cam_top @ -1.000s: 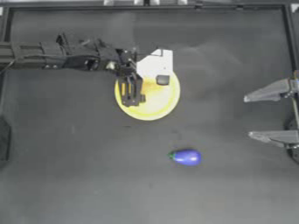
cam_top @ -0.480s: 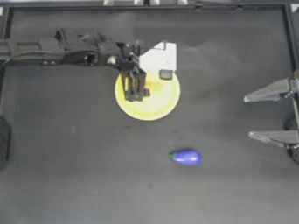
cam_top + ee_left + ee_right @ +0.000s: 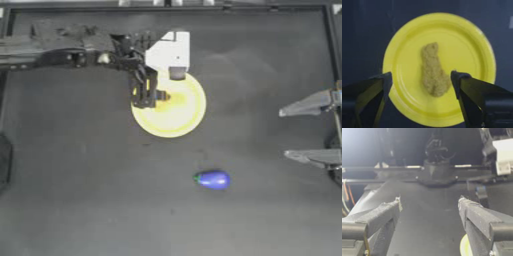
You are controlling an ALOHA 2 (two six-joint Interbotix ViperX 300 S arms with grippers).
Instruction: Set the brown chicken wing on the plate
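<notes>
Left gripper point(image 3: 420, 80) now jaws wide, lifting off, lumpy brown chicken wing point(image 3: 433, 70) apparently resting free on round yellow plate point(image 3: 475, 45) upper-centre — delivered.

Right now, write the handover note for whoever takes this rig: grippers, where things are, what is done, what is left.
Left gripper: open, above the plate, holding nothing.
Right gripper: open, parked at the table's right edge, idle.
Chicken wing: lying on the plate near its middle, free of both jaws.
Eggplant: on the table, apart from the plate, on the side toward the right arm; not part of the job.
Done: wing is on the plate.
Left: likely just draw the left arm back clear of the plate.
</notes>
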